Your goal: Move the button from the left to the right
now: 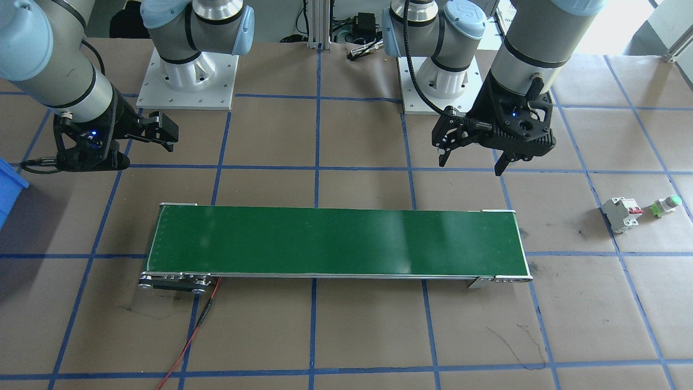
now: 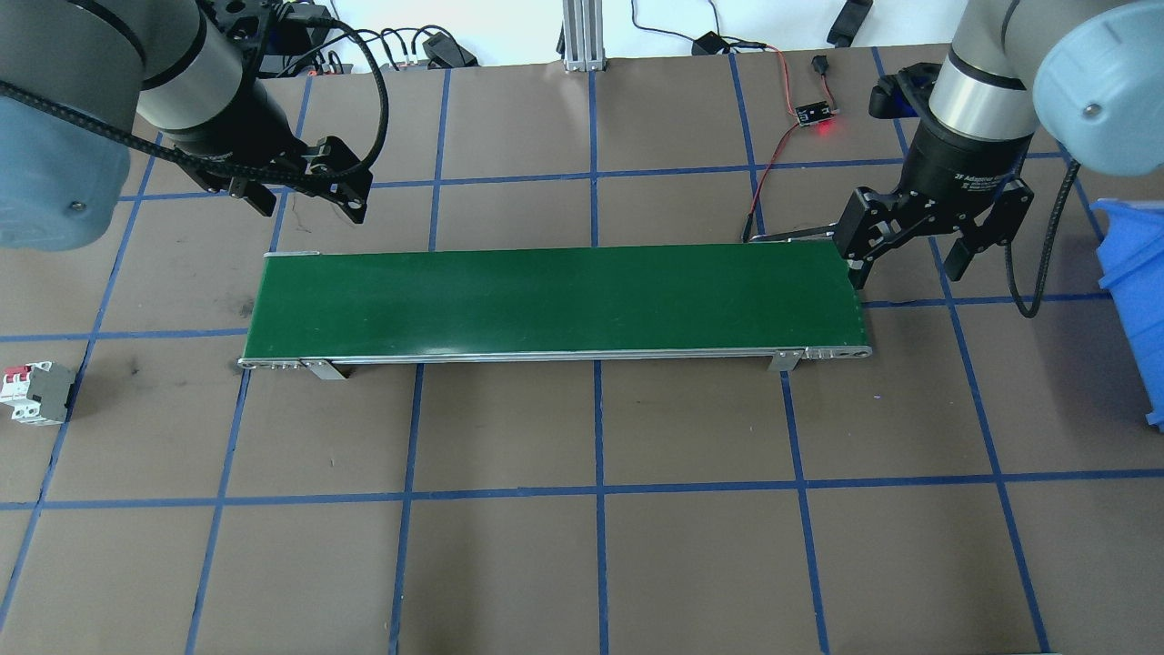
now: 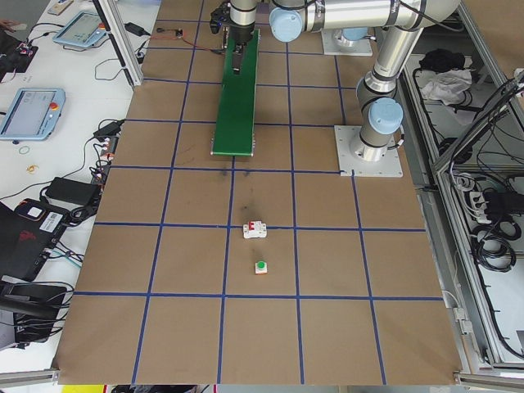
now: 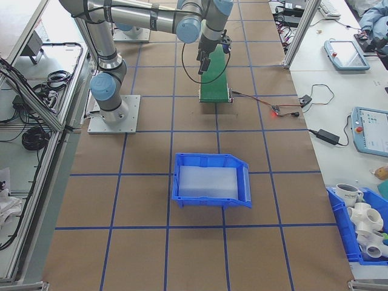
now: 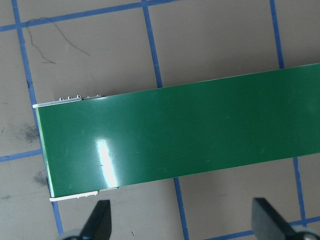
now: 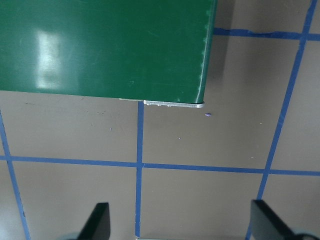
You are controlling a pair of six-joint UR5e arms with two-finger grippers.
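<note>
We see both end effectors hovering spread wide with nothing held: left end effector (image 1: 472, 161) over the near end of the green conveyor belt (image 1: 335, 242), right end effector (image 2: 909, 264) over the opposite end. The button (image 1: 665, 206) sits on the tabletop (image 1: 368, 330) well outboard of the left end effector, just beside the white circuit breaker (image 1: 622, 214), which lies between it and the belt. Tabletop is brown paper with a blue tape grid (image 2: 596, 364). A blue bin (image 4: 212, 180) sits outboard of the right end effector. We see benches with pendants and cabling along the far side.
</note>
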